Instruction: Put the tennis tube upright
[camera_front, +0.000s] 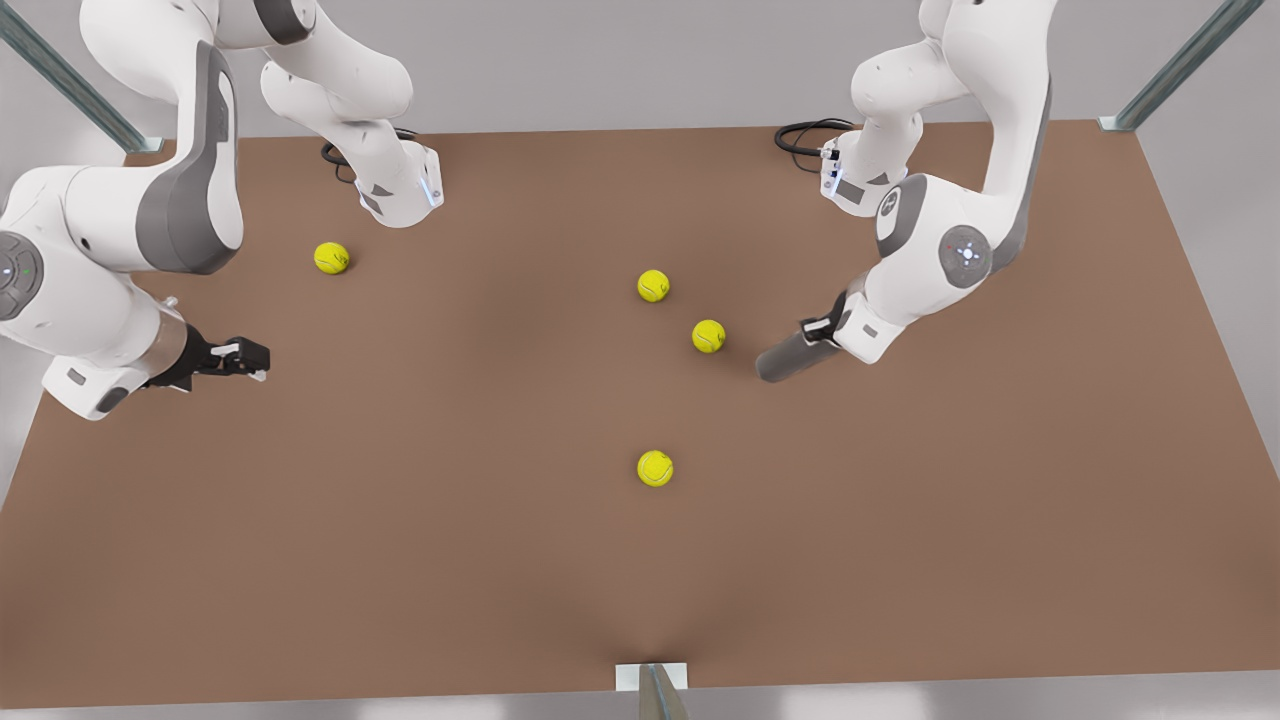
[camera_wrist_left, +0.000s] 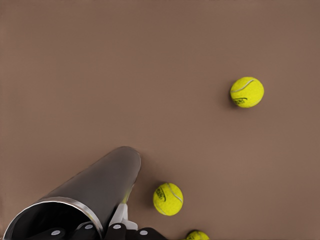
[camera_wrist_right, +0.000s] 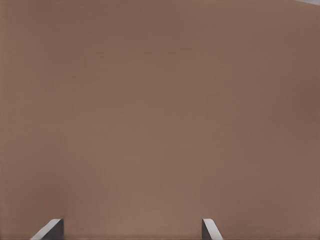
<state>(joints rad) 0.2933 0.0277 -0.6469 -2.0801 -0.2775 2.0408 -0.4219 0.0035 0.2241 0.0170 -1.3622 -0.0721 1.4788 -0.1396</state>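
Jaws of the left gripper (camera_front: 822, 330) clamp the tennis tube (camera_front: 790, 358), slanted, its far end near the bench (camera_front: 400, 520); next, tilt it vertical. Right gripper (camera_front: 250, 358) waits well apart from the tube, jaws spread, empty.

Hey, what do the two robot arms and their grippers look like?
Both arms are glossy white with rounded grey joint panels. The left gripper and right gripper are black with pale fingers. Black cables coil at the bases.

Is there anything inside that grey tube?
The tube's open end looks dark and empty near the rim, where the left claw grips it. Deeper inside cannot be seen. The right claw waits, open.
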